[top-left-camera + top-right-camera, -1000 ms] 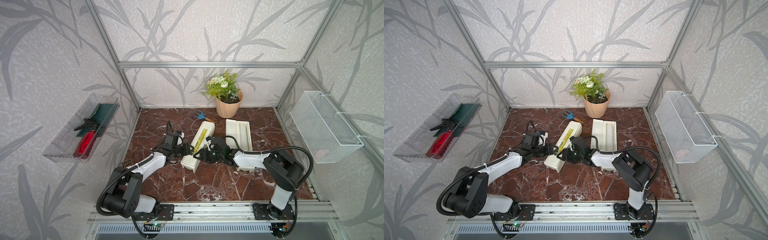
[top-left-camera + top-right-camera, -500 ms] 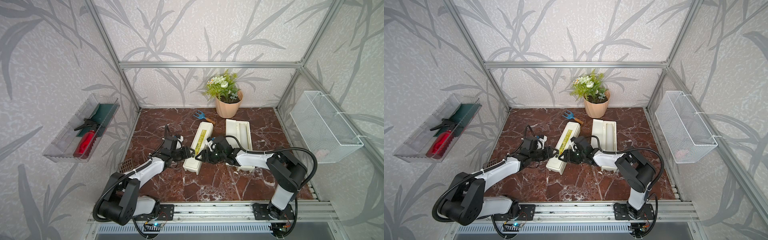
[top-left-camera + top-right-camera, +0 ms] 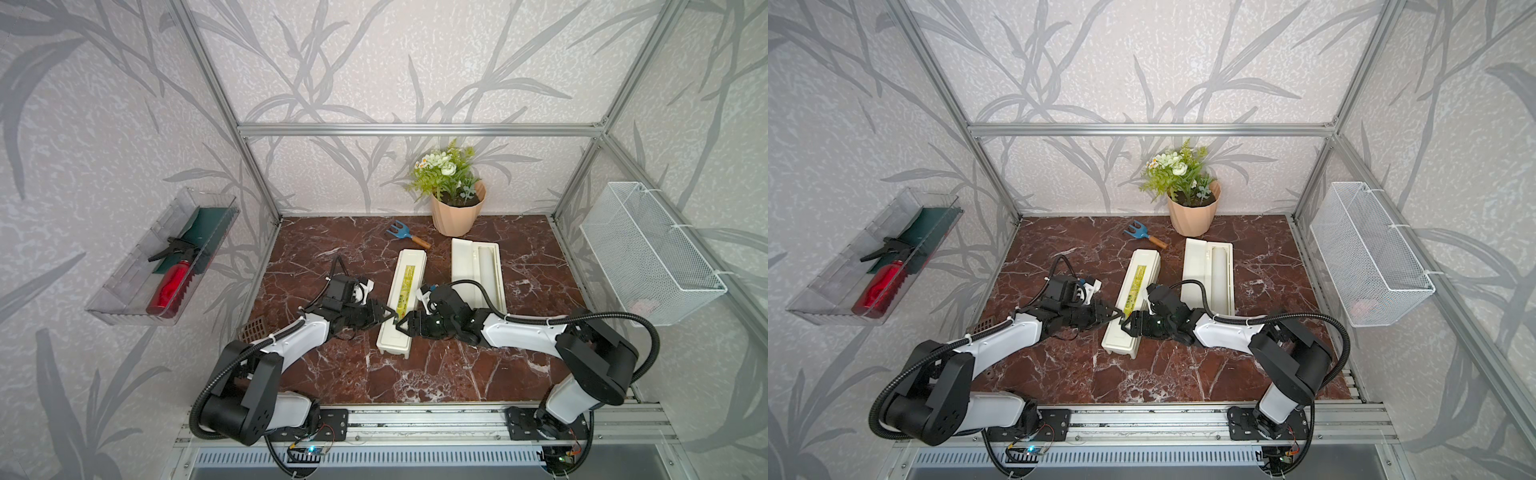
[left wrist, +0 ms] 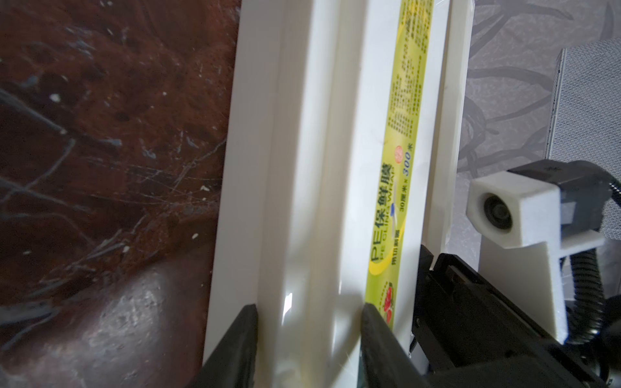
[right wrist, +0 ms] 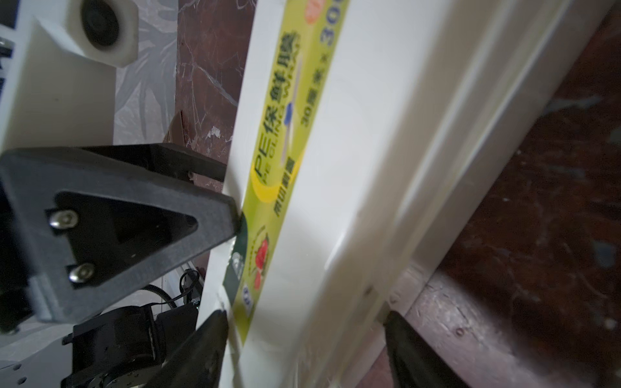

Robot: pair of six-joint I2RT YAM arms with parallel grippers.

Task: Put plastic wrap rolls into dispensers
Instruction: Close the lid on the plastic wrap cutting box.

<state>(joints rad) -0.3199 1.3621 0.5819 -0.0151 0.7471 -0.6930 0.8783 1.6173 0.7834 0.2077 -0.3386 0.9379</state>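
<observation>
**One Roll Seated, One Lid Left to Shut**

The red marble bench (image 3: 436,374) carried both dispensers when I looked in from the remote desk. The open dispenser (image 3: 463,266) lay toward the back right corner, its lid folded flat beside the trough, and a plastic wrap roll (image 3: 1219,270) lay in that trough. The closed dispenser (image 3: 402,299) lay slantwise at mid-bench, far end toward the back edge, near end toward the front edge. I could not see inside it. No loose roll showed anywhere on the bench, so I judged the second roll was already boxed. What was left, by my reading, was to let go of this box and shut the other lid. Both arms met at the closed dispenser's near half. The left gripper (image 3: 388,316) was clenched on a long raised band of the box, with a finger pressed against each flank in the left wrist view. The right gripper (image 3: 402,325) stood released, jaws spread across the box's width, one finger clear of its edge.
</observation>
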